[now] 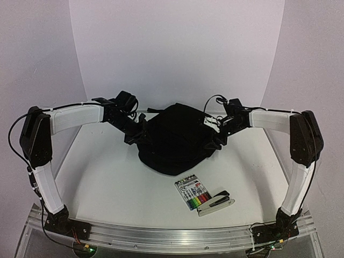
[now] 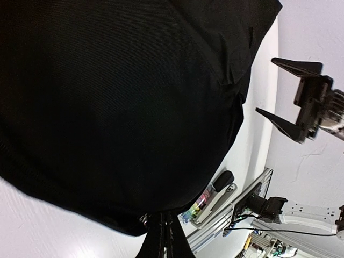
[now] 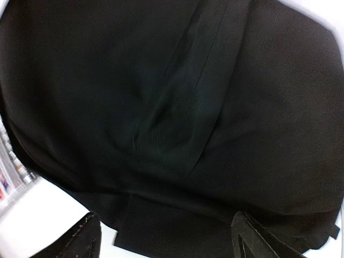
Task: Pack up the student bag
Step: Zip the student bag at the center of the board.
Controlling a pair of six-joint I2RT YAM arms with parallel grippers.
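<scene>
A white table [image 1: 107, 177] is seen across the lower half of the overhead frame, bounded at the bottom edge by a metal rail [image 1: 172, 234]. A black student bag [image 1: 174, 140] is set on it at the centre of the frame, slumped into a rounded heap. Below and to the right of the bag, apart from it, a flat pack of markers [image 1: 193, 193] is laid, its coloured markers shown face up. A black and silver stapler [image 1: 216, 202] is placed just beside the pack, at its lower right; whether the two touch cannot be told.
</scene>
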